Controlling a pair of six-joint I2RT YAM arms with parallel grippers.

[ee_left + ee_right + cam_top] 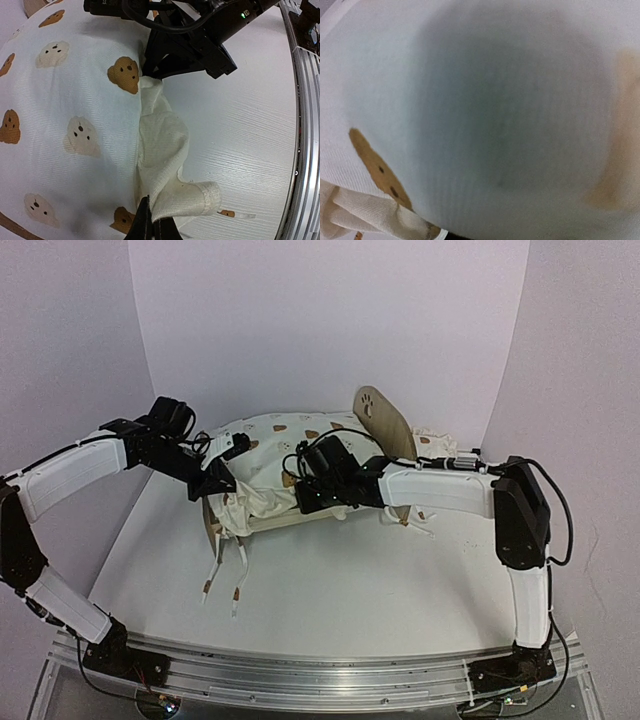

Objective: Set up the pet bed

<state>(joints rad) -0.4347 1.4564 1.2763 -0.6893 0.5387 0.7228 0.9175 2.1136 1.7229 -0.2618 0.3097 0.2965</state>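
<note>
Cream bear-print cushion, bunched over the wooden bed, has its edge pinched by left gripper and right gripper.

My overhead view is softly and evenly lit from above. It is sharp throughout, with only faint shadows on the white table. The left wrist view is bright and crisp at centre. The lens bows it towards 3 o'clock, where the metal rail curves and glints. The right wrist view is badly out of focus. The cushion fills it, with a grey shadow across the middle, and I get sharper detail only near 7 o'clock.
</note>
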